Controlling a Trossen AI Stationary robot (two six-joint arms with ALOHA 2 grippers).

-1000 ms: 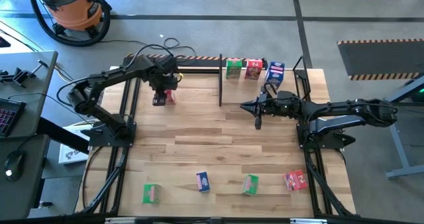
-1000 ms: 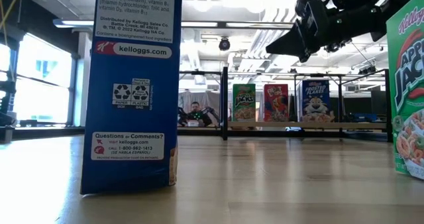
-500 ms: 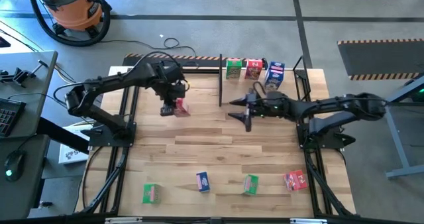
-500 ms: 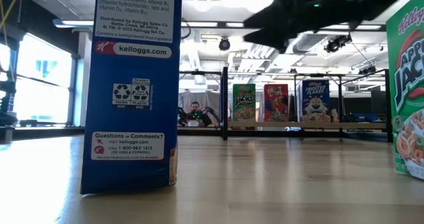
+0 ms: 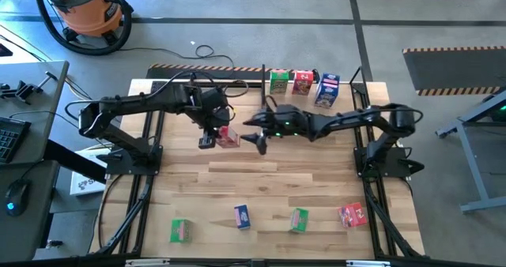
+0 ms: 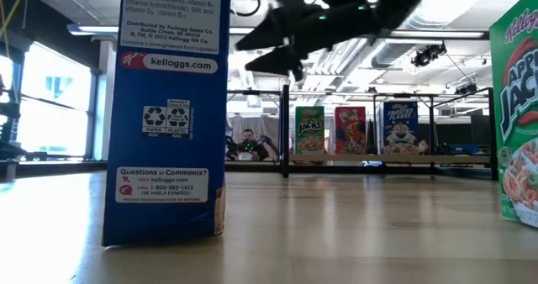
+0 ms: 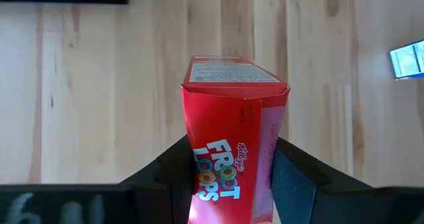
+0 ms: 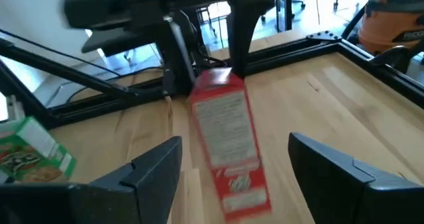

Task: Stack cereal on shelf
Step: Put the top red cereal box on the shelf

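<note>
A red cereal box [image 5: 228, 135] is held over the middle of the table with my left gripper [image 5: 210, 137] [image 7: 232, 151] shut on it. My right gripper [image 5: 259, 139] [image 8: 235, 144] reaches in from the right and is open. Its fingers stand short of the box's free end [image 8: 232, 177], apart from it. On the black rod shelf [image 5: 348, 84] at the far edge stand a green box [image 5: 278, 82], a red box [image 5: 302, 82] and a blue box [image 5: 328, 89], right of the divider post [image 5: 262, 93]. My left gripper pinches the red box between its two fingers, which sit on the box's two broad faces. The fingers come from above, pointing down, along the box's length. The box hangs tilted below them, a narrow printed face showing, and looks clear of the table.
Near the front edge lie a green box [image 5: 180, 231], a blue box [image 5: 242, 216], a second green box [image 5: 299, 219] and a red box [image 5: 353, 214]. In the low view the blue box [image 6: 168, 107] and a green box [image 6: 517, 124] fill the foreground.
My left gripper has carried the red box from the far left toward the table's middle, moving right and toward the near edge. My right gripper has swept from the right side toward the table's left, up to the red box.
</note>
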